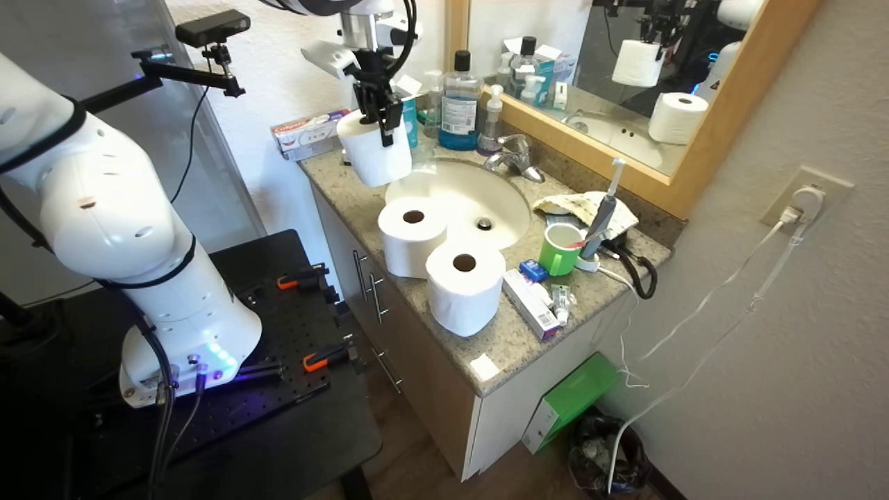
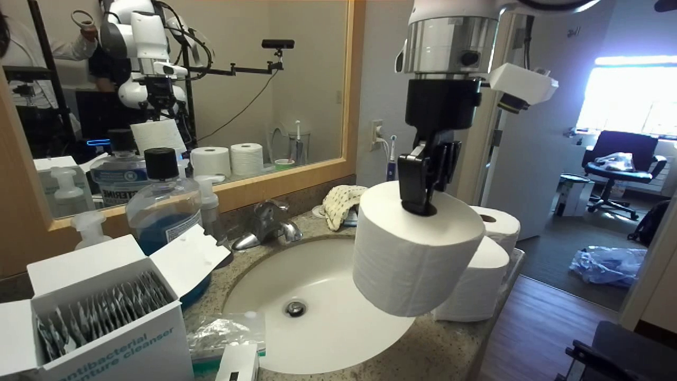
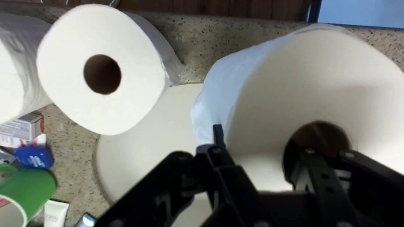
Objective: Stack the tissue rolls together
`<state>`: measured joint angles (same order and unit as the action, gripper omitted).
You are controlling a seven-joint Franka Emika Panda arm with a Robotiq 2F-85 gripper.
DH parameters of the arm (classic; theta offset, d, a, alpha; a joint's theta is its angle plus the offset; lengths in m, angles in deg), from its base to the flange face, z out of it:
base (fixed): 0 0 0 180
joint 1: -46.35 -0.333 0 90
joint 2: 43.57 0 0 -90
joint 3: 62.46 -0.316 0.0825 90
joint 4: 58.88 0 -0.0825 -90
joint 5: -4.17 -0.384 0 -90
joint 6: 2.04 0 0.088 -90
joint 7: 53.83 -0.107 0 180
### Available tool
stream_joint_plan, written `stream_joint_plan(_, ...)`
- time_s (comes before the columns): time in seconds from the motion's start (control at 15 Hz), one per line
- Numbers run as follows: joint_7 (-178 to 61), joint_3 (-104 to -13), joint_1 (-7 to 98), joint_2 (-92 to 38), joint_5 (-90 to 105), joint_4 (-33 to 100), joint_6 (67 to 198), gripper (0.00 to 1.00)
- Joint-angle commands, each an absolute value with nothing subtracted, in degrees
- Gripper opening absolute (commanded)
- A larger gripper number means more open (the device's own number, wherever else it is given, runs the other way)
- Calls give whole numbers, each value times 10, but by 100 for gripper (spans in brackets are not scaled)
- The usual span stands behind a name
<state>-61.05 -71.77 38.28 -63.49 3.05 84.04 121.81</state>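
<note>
My gripper point(image 1: 377, 129) is shut on a white tissue roll point(image 1: 376, 156), one finger inside its core and the other against its outside. The held roll hangs slightly tilted, raised above the counter by the sink's edge; it also shows in an exterior view point(image 2: 412, 264) and the wrist view point(image 3: 303, 82). Two more white rolls stand upright side by side on the counter: a middle roll point(image 1: 413, 243), nearer the held one, and an end roll point(image 1: 465, 295) closer to the counter's corner. Both show left in the wrist view, the middle roll point(image 3: 135, 85) overlapping the end roll point(image 3: 31, 56).
The sink point(image 1: 455, 184) with its faucet point(image 1: 515, 158) lies beside the rolls. A mouthwash bottle point(image 1: 459, 111) and a white box point(image 2: 116, 338) stand at the far end. A green cup point(image 1: 560, 250), toothpaste box point(image 1: 531, 304) and toothbrush point(image 1: 601, 222) sit near the end roll. A mirror point(image 1: 611, 125) borders the back.
</note>
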Motion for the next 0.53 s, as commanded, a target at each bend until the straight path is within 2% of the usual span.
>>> stream_joint_plan(0.0, -616, -700, 403, -661, 34, 838, 1194, 14)
stream_joint_plan(0.47, -593, -645, 439, -691, 28, 849, 1206, 14)
